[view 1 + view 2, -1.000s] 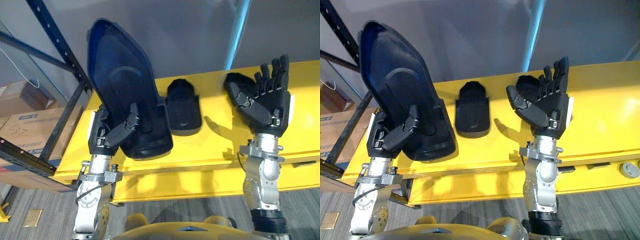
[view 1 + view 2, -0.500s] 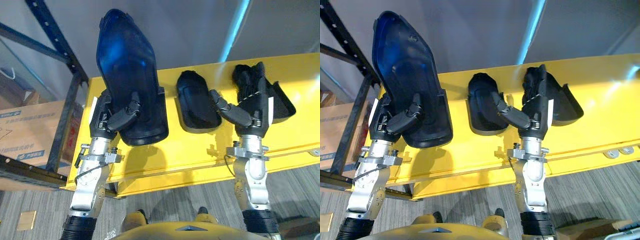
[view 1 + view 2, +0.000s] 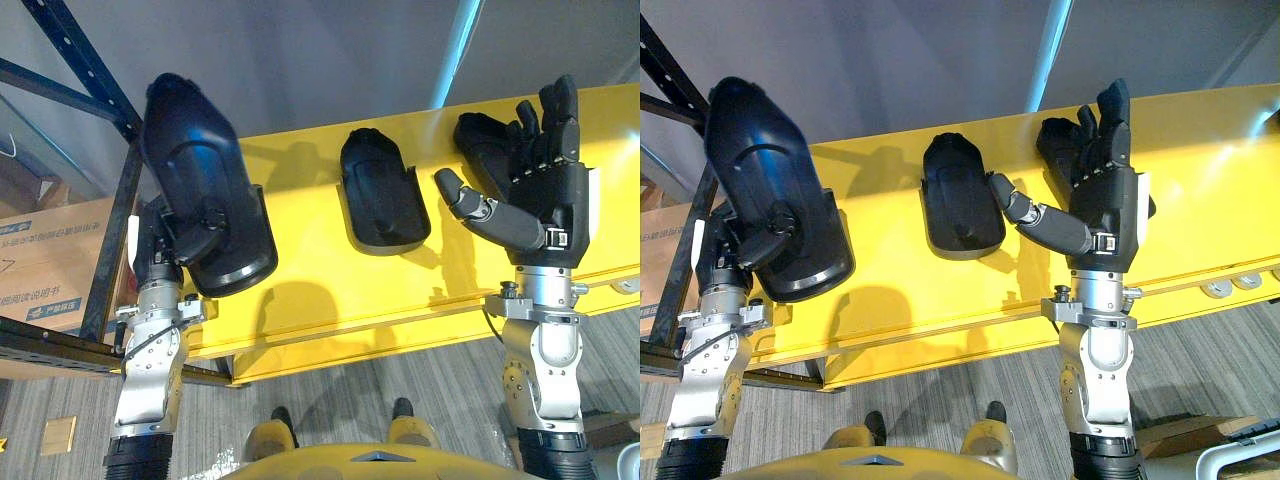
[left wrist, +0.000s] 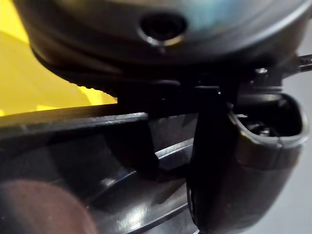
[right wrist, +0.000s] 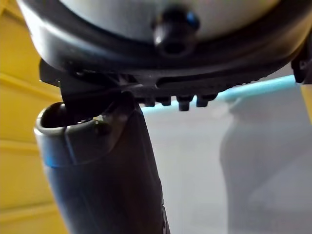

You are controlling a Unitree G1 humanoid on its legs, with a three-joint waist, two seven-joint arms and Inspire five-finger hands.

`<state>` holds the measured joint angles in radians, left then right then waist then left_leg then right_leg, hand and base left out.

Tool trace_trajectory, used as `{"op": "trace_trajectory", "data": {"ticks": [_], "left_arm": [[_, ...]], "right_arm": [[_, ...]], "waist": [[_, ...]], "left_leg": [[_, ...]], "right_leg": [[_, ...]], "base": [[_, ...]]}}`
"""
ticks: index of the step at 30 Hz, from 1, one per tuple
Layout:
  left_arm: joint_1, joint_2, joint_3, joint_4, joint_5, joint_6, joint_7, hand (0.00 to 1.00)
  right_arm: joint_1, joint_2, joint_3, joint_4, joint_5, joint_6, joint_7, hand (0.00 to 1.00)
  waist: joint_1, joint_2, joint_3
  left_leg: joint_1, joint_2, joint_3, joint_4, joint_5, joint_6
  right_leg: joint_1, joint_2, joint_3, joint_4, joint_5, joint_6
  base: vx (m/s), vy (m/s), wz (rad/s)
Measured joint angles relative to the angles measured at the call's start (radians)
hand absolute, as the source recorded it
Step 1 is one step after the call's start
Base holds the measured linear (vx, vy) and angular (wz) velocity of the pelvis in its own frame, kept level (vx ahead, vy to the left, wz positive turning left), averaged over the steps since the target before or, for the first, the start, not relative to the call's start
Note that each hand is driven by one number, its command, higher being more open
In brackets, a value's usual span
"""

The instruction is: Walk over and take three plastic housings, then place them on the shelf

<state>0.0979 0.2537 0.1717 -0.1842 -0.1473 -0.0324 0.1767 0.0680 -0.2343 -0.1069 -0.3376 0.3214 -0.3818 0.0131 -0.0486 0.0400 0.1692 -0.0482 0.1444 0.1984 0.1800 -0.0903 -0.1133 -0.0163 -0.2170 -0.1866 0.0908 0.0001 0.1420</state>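
My left hand (image 3: 165, 250) is shut on a large black plastic housing (image 3: 200, 200), held upright over the left end of the yellow table (image 3: 320, 280). In the left wrist view the thumb (image 4: 229, 161) presses on the housing's inner wall (image 4: 73, 185). A second, smaller housing (image 3: 380, 195) lies flat mid-table. A third housing (image 3: 480, 150) lies at the back right, partly hidden behind my right hand (image 3: 545, 195). That hand is raised above the table, palm toward me, open and holding nothing. Its thumb (image 5: 107, 180) sticks out free.
A dark blue rack upright (image 3: 110, 230) stands just left of the table, with cardboard boxes (image 3: 45, 270) behind it. A light blue pole (image 3: 455, 50) rises against the grey wall at the back. Grey carpet lies under the table's front edge.
The view has shifted. My right hand, still open in front of the third housing, has barely moved. The left hand keeps its housing.
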Motion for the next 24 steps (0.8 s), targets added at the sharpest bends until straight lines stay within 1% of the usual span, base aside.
{"op": "trace_trajectory", "data": {"ticks": [2, 4, 6, 7, 11, 12, 16, 18, 19, 21, 24], "left_arm": [[-0.042, 0.002, 0.000, 0.000, 0.002, 0.039, -0.016, 0.00], [-0.061, 0.002, 0.000, 0.000, 0.002, 0.071, -0.028, 0.00], [-0.078, 0.020, -0.001, 0.002, -0.010, 0.113, -0.067, 0.00], [-0.081, 0.025, -0.001, 0.004, -0.013, 0.117, -0.074, 0.00], [-0.112, 0.077, 0.000, 0.072, -0.092, 0.168, -0.134, 0.00], [-0.112, 0.078, 0.000, 0.082, -0.098, 0.172, -0.143, 0.00], [-0.134, 0.083, -0.001, 0.168, -0.166, 0.224, -0.201, 0.00], [-0.139, 0.096, 0.000, 0.187, -0.196, 0.231, -0.213, 0.00], [-0.144, 0.116, -0.002, 0.199, -0.200, 0.235, -0.227, 1.00], [-0.170, 0.135, -0.002, 0.243, -0.204, 0.234, -0.243, 1.00], [-0.227, 0.167, -0.002, 0.322, -0.194, 0.233, -0.230, 1.00]], "right_arm": [[0.000, 0.000, 0.001, 0.000, -0.002, 0.005, -0.002, 1.00], [0.000, 0.000, 0.003, 0.000, -0.002, 0.006, -0.003, 1.00], [-0.002, 0.000, 0.003, 0.000, -0.002, 0.010, -0.009, 1.00], [-0.003, 0.000, 0.003, 0.000, -0.002, 0.011, -0.011, 1.00], [-0.004, -0.005, 0.023, 0.000, -0.001, 0.046, -0.020, 1.00], [-0.004, -0.007, 0.026, 0.000, -0.001, 0.046, -0.020, 1.00], [-0.005, -0.007, 0.042, 0.000, 0.000, 0.050, -0.017, 1.00], [-0.005, -0.010, 0.041, 0.000, 0.000, 0.053, -0.014, 1.00], [-0.006, -0.016, 0.041, 0.000, 0.000, 0.057, -0.013, 1.00], [-0.007, -0.038, 0.042, 0.000, 0.001, 0.066, -0.014, 1.00], [-0.015, -0.043, 0.050, 0.000, 0.001, 0.072, -0.014, 1.00]], "waist": [[0.011, 0.003, 0.003], [0.013, 0.003, 0.005], [0.013, 0.002, 0.006], [0.013, 0.002, 0.006], [0.008, 0.000, 0.007], [0.007, 0.000, 0.008], [0.003, 0.000, 0.009], [0.002, 0.000, 0.010], [0.002, 0.001, 0.010], [-0.003, 0.003, 0.011], [-0.014, 0.006, 0.012]], "left_leg": [[0.003, -0.001, -0.002, -0.012, 0.007, 0.000], [0.003, -0.001, -0.002, -0.013, 0.008, 0.000], [0.006, -0.001, -0.002, -0.015, 0.008, 0.000], [0.007, -0.001, -0.002, -0.015, 0.008, 0.000], [0.033, -0.004, 0.002, -0.046, 0.021, -0.002], [0.037, -0.004, 0.002, -0.048, 0.022, -0.003], [0.043, -0.005, 0.004, -0.066, 0.034, -0.003], [0.047, -0.005, 0.005, -0.072, 0.038, -0.004], [0.057, -0.007, 0.007, -0.084, 0.045, -0.004], [0.059, -0.009, 0.008, -0.096, 0.052, -0.004], [0.061, -0.009, 0.009, -0.100, 0.056, -0.004]], "right_leg": [[0.000, 0.000, -0.002, 0.000, 0.000, 0.000], [0.000, 0.000, -0.002, 0.000, 0.000, 0.000], [0.002, 0.000, -0.001, 0.001, 0.000, 0.000], [0.002, 0.000, -0.001, 0.002, 0.000, 0.000], [0.014, 0.000, 0.001, 0.001, 0.000, -0.001], [0.016, 0.000, 0.001, 0.001, -0.001, -0.001], [0.018, 0.000, 0.001, -0.001, -0.002, -0.004], [0.019, 0.001, 0.001, -0.001, -0.002, -0.004], [0.019, 0.000, 0.003, -0.001, -0.002, -0.003], [0.019, 0.000, 0.004, -0.001, -0.002, -0.003], [0.018, 0.001, 0.006, -0.001, -0.002, -0.003]], "base": [[0.00, -0.009, 0.04], [0.00, 0.000, 0.00], [0.00, 0.000, 0.00], [0.00, 0.000, 0.00], [0.00, 0.000, 0.00], [-0.02, -0.001, -0.03], [-0.01, -0.001, 0.00], [0.00, 0.000, 0.00], [-0.01, -0.005, -0.04], [0.00, 0.000, 0.00], [-0.02, -0.003, -0.02]]}}
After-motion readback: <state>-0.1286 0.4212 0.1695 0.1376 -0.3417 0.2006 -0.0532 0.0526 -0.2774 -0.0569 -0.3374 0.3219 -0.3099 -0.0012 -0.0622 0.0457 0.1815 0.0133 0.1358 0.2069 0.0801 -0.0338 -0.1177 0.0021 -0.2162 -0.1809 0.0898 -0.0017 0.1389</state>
